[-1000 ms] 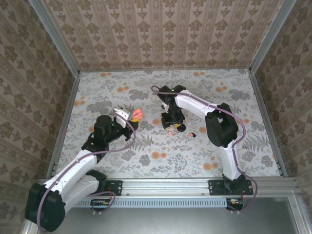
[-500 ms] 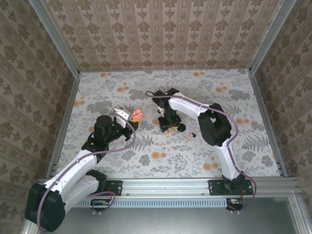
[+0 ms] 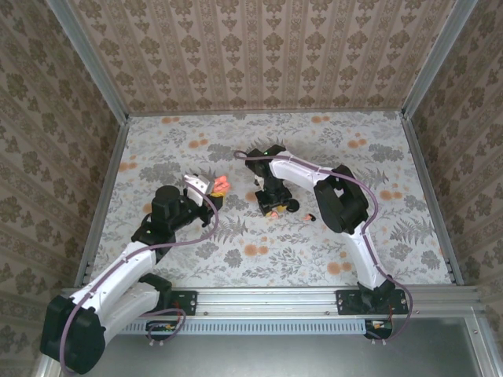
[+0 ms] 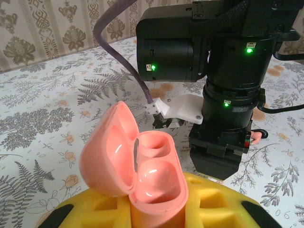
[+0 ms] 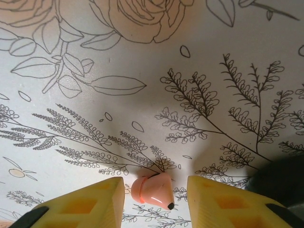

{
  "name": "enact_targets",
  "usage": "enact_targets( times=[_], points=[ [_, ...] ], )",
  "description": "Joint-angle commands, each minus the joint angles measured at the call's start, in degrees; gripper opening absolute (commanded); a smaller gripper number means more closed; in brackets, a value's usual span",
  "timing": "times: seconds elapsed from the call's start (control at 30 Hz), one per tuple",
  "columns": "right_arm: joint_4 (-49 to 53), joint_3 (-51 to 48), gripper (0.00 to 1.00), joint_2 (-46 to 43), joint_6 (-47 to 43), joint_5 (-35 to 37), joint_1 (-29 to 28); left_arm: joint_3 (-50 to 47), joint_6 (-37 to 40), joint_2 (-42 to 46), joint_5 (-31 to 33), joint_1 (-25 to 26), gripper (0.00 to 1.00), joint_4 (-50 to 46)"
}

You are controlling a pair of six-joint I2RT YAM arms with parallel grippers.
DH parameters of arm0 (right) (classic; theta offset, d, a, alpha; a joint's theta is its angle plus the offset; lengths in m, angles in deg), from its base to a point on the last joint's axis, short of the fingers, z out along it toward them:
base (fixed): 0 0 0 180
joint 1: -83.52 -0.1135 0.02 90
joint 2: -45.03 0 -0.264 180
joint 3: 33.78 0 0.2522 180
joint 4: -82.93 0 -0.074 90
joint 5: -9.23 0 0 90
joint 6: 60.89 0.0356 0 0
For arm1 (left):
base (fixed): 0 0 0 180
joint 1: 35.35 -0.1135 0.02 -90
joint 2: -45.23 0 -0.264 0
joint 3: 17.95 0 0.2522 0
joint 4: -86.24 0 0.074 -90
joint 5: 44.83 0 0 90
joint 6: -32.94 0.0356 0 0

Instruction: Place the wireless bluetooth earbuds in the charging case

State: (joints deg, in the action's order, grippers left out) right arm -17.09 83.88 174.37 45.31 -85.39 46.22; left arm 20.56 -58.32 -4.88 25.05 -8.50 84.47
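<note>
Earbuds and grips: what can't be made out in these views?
- Top view: the dark speck beside the right gripper is too small to tell whether it is an earbud.
- Right wrist view: the dark shape at lower right is blurred and cut by the frame edges.
- Left wrist view: the charging case has its base hidden between the left gripper and its yellow pads.

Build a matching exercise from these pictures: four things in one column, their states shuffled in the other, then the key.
Things:
1. charging case
2. earbud
3. left gripper
4. right gripper

States:
A. open, straddling the earbud
B. hinged open and empty
C. shut on the charging case
D. lying on the table

Pairs: 1-B, 2-D, 3-C, 4-A
</note>
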Motion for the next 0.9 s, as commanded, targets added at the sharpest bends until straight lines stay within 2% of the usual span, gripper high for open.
enact_targets(
  times=[0.0,0.43,0.73,0.87],
  points=[
    [1.38,0.87,0.4,1.43,-0.57,1.62,-0.41,0.29,1.51,0.99,0.26,-1.93,0.16,-0.54],
    [1.9,0.98,0.4,2.66,-0.47,2.38,-0.67,0.2,1.5,1.24,0.34,-2.15,0.16,-0.76],
    [2.03,0.66,0.31,2.14,-0.4,3.06,-0.93,0.12,1.29,0.99,0.01,-2.19,0.16,-0.54],
    [0.69,-0.62,0.3,0.14,-0.05,3.64,-0.93,-0.14,0.8,0.23,-0.48,-2.16,0.16,0.38]
  ],
)
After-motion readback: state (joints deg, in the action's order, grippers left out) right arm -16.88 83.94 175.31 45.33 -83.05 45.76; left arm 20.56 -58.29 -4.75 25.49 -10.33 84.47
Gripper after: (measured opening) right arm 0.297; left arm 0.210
